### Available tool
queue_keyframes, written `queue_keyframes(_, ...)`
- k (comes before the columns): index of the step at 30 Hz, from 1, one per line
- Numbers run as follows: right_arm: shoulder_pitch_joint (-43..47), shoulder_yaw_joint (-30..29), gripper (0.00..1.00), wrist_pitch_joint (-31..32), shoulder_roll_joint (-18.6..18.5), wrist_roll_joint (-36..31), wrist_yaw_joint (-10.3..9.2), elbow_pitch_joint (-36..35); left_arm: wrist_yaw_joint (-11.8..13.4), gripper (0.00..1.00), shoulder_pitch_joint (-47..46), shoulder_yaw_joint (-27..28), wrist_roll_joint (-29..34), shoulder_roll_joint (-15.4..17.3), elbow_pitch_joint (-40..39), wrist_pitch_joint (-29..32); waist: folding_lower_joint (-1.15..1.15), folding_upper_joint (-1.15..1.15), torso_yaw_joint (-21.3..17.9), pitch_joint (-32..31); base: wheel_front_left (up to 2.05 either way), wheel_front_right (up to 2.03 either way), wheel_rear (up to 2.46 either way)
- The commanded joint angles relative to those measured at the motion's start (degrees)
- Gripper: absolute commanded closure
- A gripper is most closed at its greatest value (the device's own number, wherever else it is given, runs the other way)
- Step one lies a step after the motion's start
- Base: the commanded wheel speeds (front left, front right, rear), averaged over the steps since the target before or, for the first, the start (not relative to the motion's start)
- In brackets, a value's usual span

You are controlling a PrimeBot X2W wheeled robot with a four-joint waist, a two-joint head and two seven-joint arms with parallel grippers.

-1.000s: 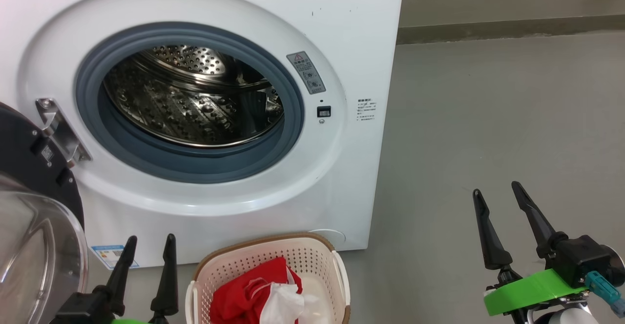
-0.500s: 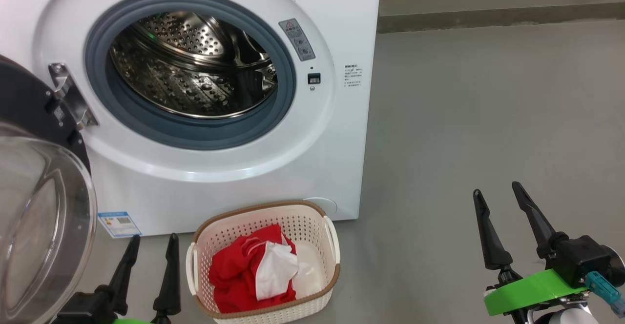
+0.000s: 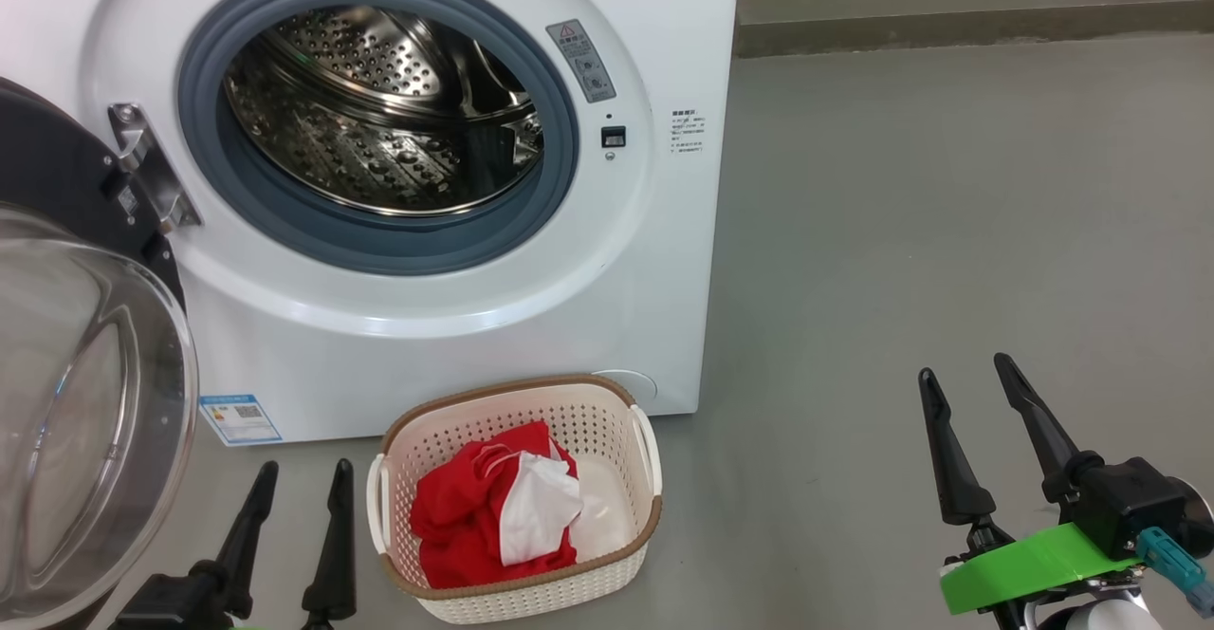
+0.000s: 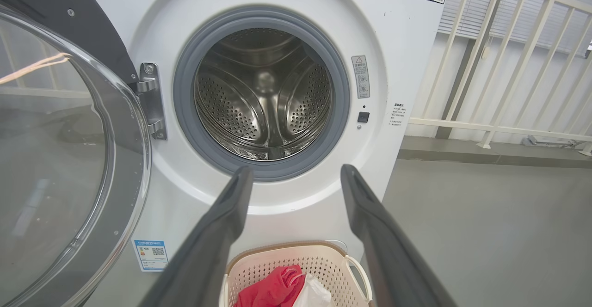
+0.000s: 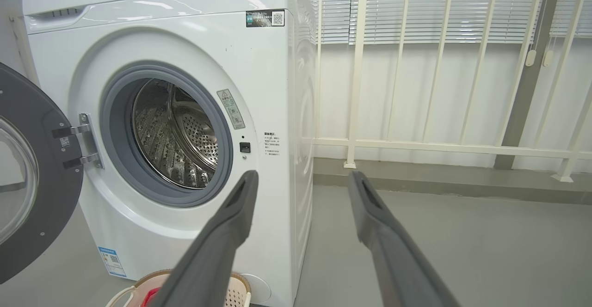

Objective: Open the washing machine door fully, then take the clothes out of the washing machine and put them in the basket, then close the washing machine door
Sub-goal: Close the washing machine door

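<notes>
Left end effector (image 3: 303,467): Pictured at the lower left of the head view. Its two dark fingers are spread wide, and nothing is held or touched. The tips are poised over the floor (image 3: 948,231), just left of the basket (image 3: 588,426).
Right end effector (image 3: 963,366): Seen at the lower right with fingers parted just as wide. It is empty and is held above bare floor, well apart from the washer (image 3: 455,326) and the basket.
Door (image 3: 85,402): Swung open to the left on its metal hinge (image 3: 152,170). The clear glass bowl and black rim are turned away from the opening.
Washer: The round mouth is left uncovered. The perforated steel drum (image 3: 379,118) is laid open to view inside the grey gasket (image 3: 379,250). A small blue label (image 3: 240,418) is stuck low on the front, near the left corner.
Clothes (image 3: 465,516): Red fabric with a white piece on top, heaped in the basket and bunched toward its left side.
Basket: Set on the floor just in front of the washer's lower right. It lies between the two end effectors and much nearer the left one.
Backdrop: A pale railing (image 5: 439,148) is seen beyond the washer in the right wrist view.
</notes>
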Motion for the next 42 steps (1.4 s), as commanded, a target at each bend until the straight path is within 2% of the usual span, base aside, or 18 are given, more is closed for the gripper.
queue_keyframes(1, -0.9, 1.2, 0.00, -0.4, -0.3, -0.2, 0.36, -1.4, -0.1, 0.00, -1.2, 1.7, 0.0, 1.2, -1.5, -0.7, 0.00, 0.00, 0.1, 0.0, 0.00, 0.00, 0.00)
queue_keyframes(8, -0.9, 1.3, 0.00, -0.4, -0.5, -0.2, 0.36, -1.4, 0.6, 0.00, -1.4, 1.4, 0.7, 1.3, -2.0, -0.7, 0.00, 0.00, 1.4, 0.4, 0.00, 0.00, 0.00)
queue_keyframes(16, -1.1, 1.7, 0.00, -0.4, -0.6, -0.3, 0.36, -1.7, 2.0, 0.00, -1.7, 1.6, 1.1, 1.4, -3.3, -0.7, 0.00, 0.00, 5.2, 1.2, 0.00, 0.00, 0.00)
queue_keyframes(42, -1.2, 3.8, 0.00, -0.4, -1.5, 0.2, 0.36, -3.1, 5.1, 0.00, -0.3, 1.2, 1.5, 2.3, -9.2, 0.6, 0.00, 0.00, 25.3, 2.1, 0.00, 0.00, 0.00)
